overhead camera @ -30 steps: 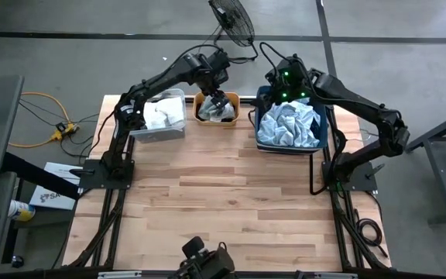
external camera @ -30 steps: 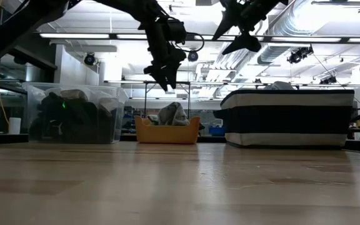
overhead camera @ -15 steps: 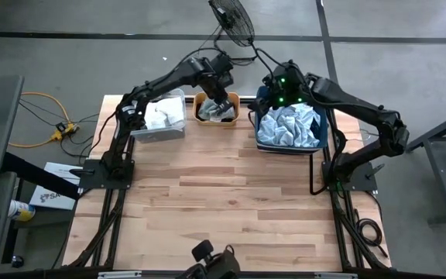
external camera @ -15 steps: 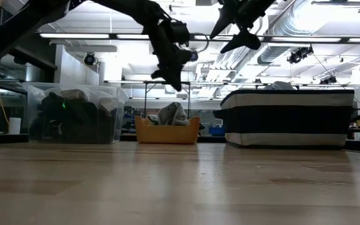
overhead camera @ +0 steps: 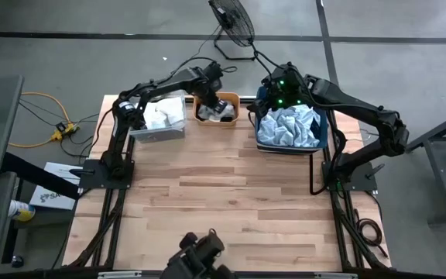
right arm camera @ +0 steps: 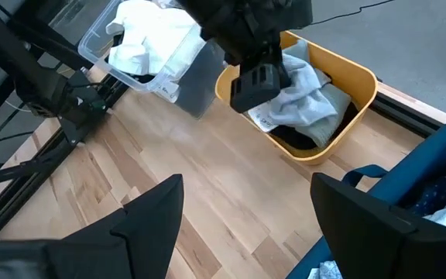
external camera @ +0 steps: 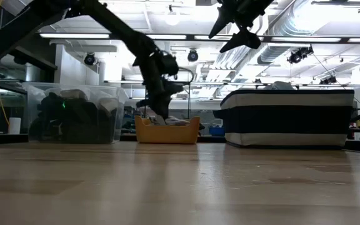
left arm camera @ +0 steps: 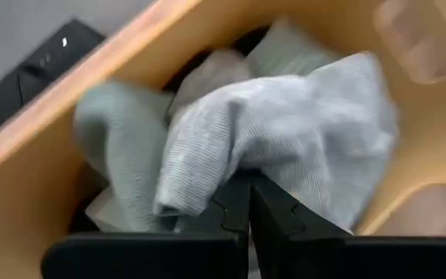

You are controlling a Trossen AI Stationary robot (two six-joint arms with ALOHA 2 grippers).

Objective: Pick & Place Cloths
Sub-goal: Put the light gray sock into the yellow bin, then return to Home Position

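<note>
Two arms staged: left gripper (left arm camera: pixel 248 203) down in orange bin (overhead camera: pixel 217 118), pinched together on grey cloth (left arm camera: pixel 285 132) for lifting; right gripper (right arm camera: pixel 246 205) spread apart, empty, parked over navy bin (overhead camera: pixel 325 138) of pale blue cloths (overhead camera: pixel 288 127).

We see bare table (overhead camera: pixel 223 201) from centre to 6 o'clock, free to pass; along 12 o'clock clear bin (overhead camera: pixel 161 118), orange bin (overhead camera: pixel 217 108) plugged by left gripper (overhead camera: pixel 211 105), navy bin (overhead camera: pixel 289 128) heaped with cloths (overhead camera: pixel 289 125)
</note>
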